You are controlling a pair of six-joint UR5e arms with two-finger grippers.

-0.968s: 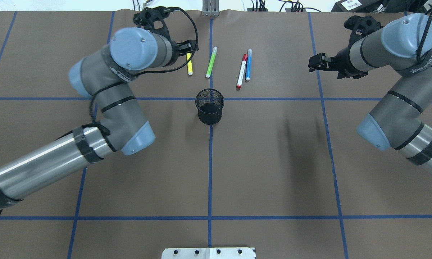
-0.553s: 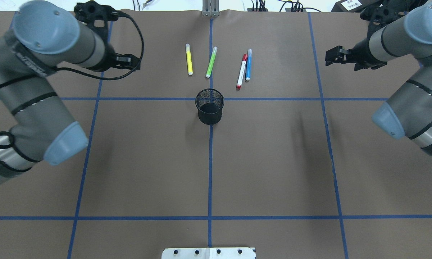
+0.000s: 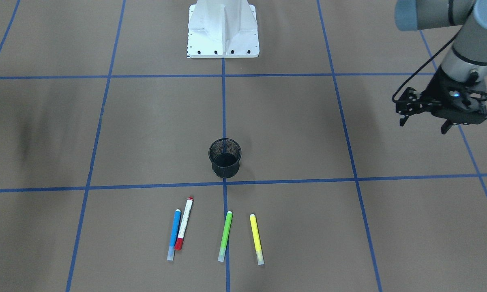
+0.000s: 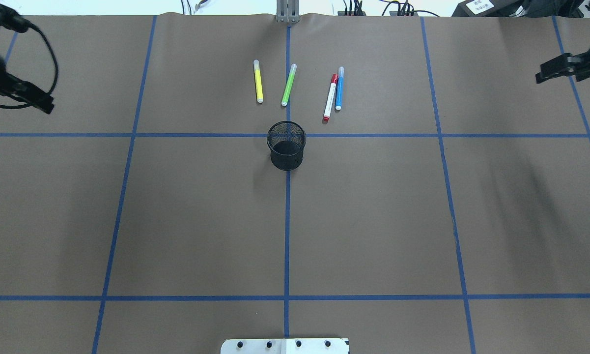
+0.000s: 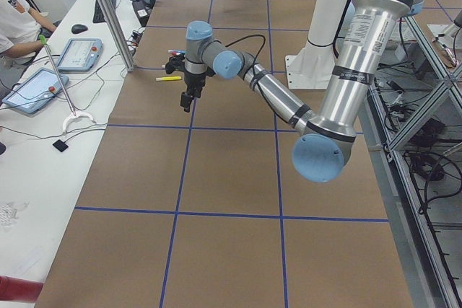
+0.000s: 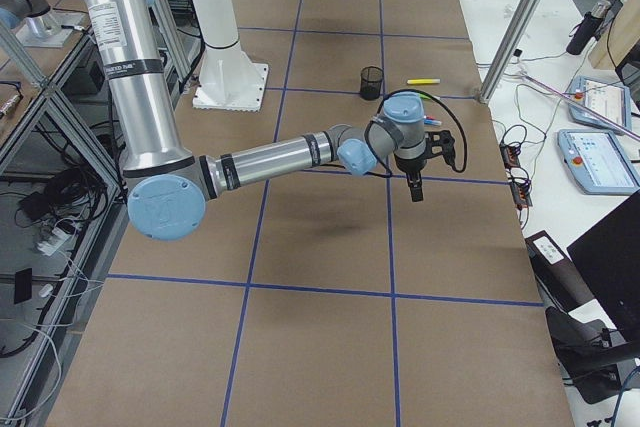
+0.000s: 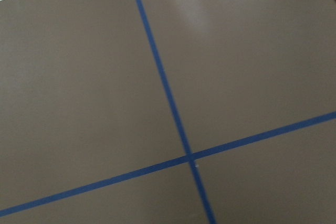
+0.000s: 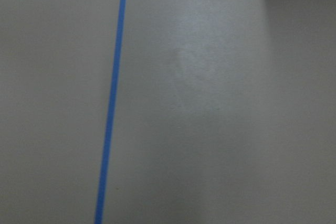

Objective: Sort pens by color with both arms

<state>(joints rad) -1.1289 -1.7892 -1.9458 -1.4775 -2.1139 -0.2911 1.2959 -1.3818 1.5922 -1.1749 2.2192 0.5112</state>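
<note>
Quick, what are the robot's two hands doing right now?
Left hand: open, holding nothing.
Right hand: open; nothing seen in it.

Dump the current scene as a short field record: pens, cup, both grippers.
pens: yellow pen, green pen, white pen with red ends, blue pen, in that order, lying flat on the table
cup: black mesh cup, upright, no pen sticking out
left gripper: open, empty, far out to the side of the pens
right gripper: at the view's edge, nothing seen in it, open
</note>
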